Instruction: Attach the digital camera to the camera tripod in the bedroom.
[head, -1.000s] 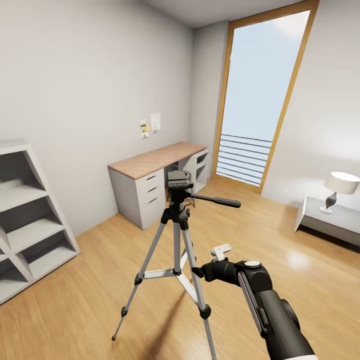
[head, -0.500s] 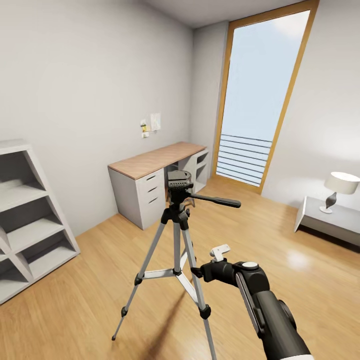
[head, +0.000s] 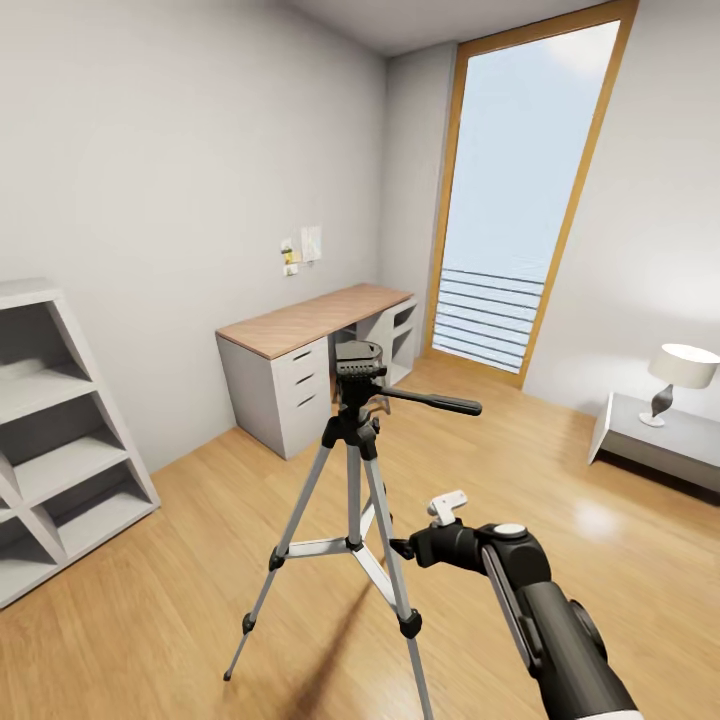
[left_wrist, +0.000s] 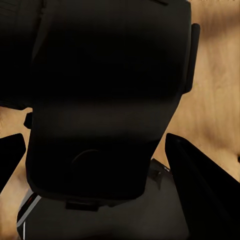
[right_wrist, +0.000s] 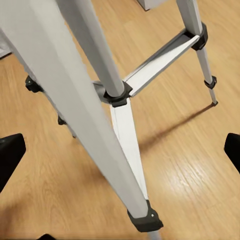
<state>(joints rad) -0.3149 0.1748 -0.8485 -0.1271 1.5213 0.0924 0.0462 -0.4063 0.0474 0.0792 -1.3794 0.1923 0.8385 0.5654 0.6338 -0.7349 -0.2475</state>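
The camera tripod (head: 352, 470) stands on the wooden floor in the middle of the head view, its black head (head: 358, 365) bare and its pan handle (head: 430, 400) pointing right. My right gripper (head: 401, 547) is open, low beside the tripod's near leg (right_wrist: 95, 100), with nothing between its fingertips (right_wrist: 11, 155). In the left wrist view a chunky black body, the digital camera (left_wrist: 110, 95), sits between the dark fingers (left_wrist: 200, 185) of my left gripper (left_wrist: 95, 170); its red dot is hidden.
A grey desk with a wooden top (head: 310, 325) stands against the far wall behind the tripod. Grey cube shelves (head: 50, 430) are at the left. A tall window (head: 510, 200) and a low table with a lamp (head: 680, 375) are at the right.
My right arm drew slightly left, then shifted a little right and down beside the tripod leg. The tripod has stayed put.
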